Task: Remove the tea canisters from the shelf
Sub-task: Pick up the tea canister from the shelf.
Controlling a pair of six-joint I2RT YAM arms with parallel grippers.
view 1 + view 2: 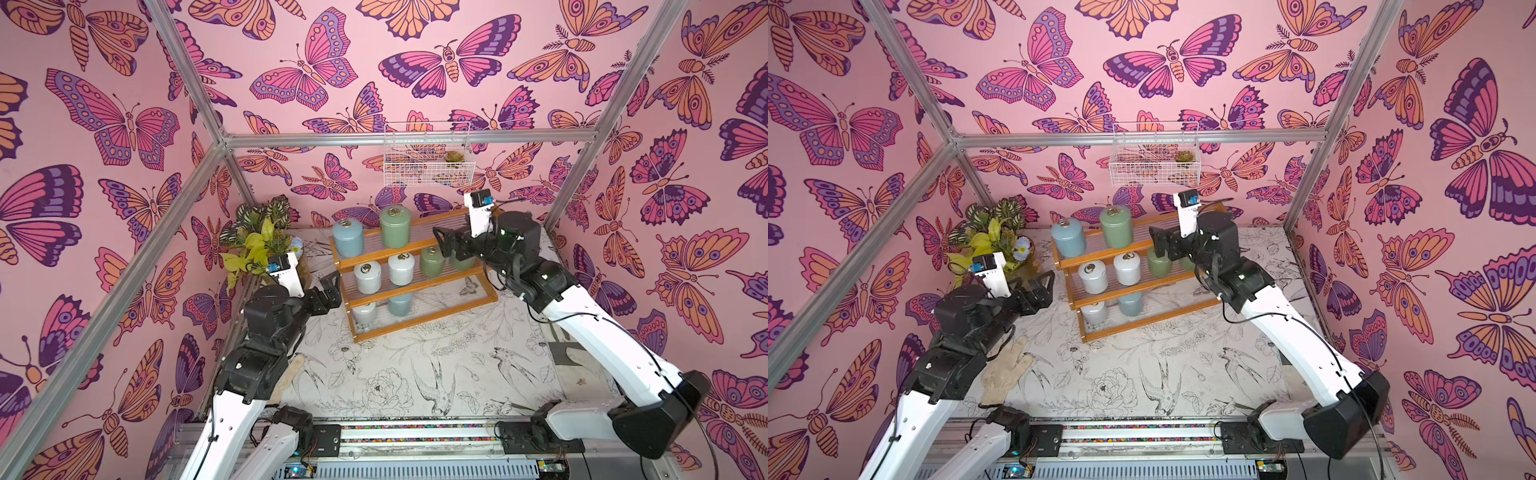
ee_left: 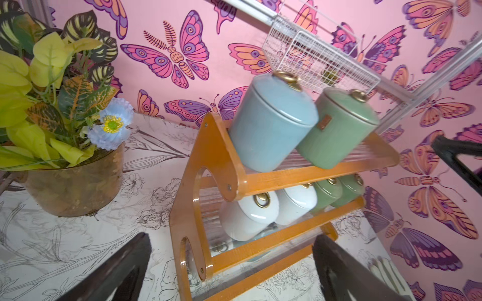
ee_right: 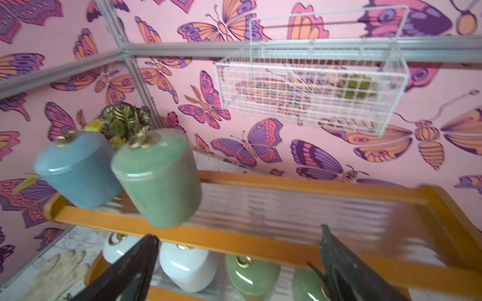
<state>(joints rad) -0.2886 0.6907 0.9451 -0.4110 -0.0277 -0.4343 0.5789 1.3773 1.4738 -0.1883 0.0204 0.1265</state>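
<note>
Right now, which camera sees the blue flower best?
The left wrist view: the blue flower is big and sharp there, yellow middle showing. In both top views it is tiny, and in a top view the left arm's camera partly hides it. The right wrist view shows only that plant's leaves, no flower.

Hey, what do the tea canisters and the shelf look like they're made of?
Tea canisters: probably glazed ceramic, glossy, with sharp highlights; ring pulls look brass.
Shelf: frame looks like orange-stained varnished wood; tiers seem clear ribbed plastic, see-through with ridges.
</note>
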